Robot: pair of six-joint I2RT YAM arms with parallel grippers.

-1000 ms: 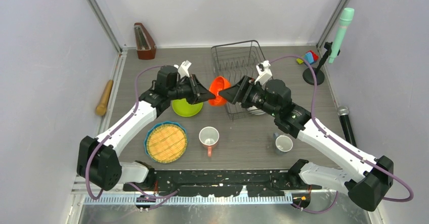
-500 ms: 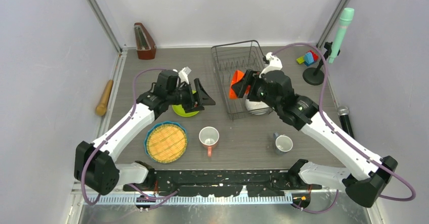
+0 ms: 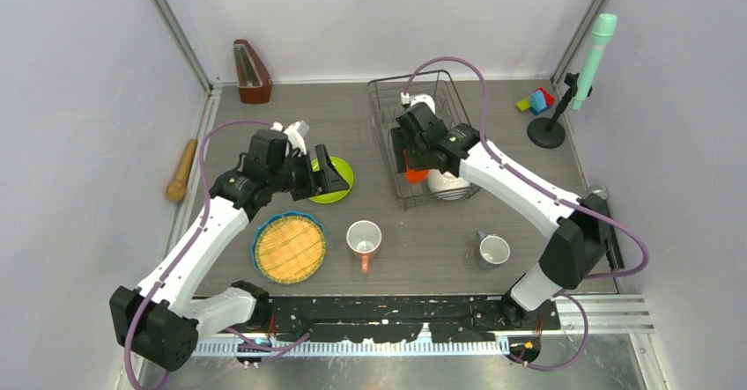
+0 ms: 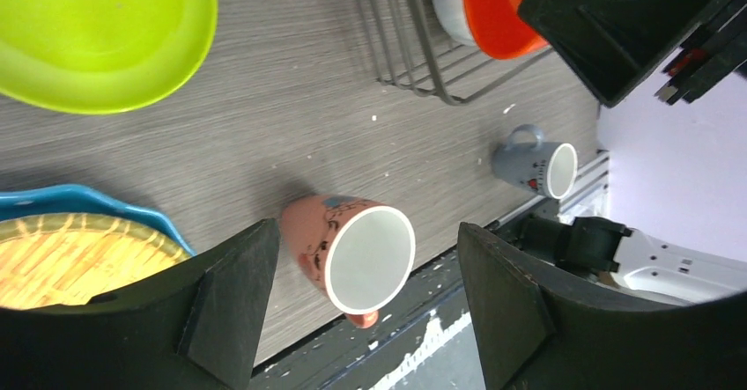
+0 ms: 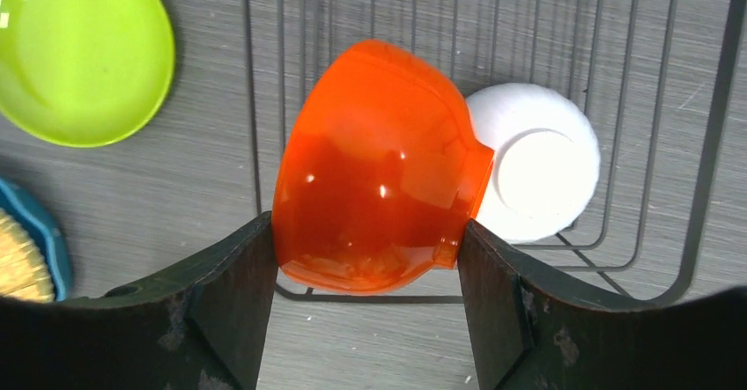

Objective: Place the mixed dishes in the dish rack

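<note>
A: Your right fingers grip the orange bowl on two opposite sides. The bowl is turned on its side, over the lower left part of the dish rack in the top view.

B: Yes, and you can see its base just beside the white bowl, which lies upside down inside the rack. Whether the two touch, I cannot tell.

A: Your left fingers are spread wide and hold nothing. Below them stands the pink mug on the surface.

B: The lime-green plate, the blue-rimmed plate and the grey-blue mug also sit on the surface, outside the rack.
</note>
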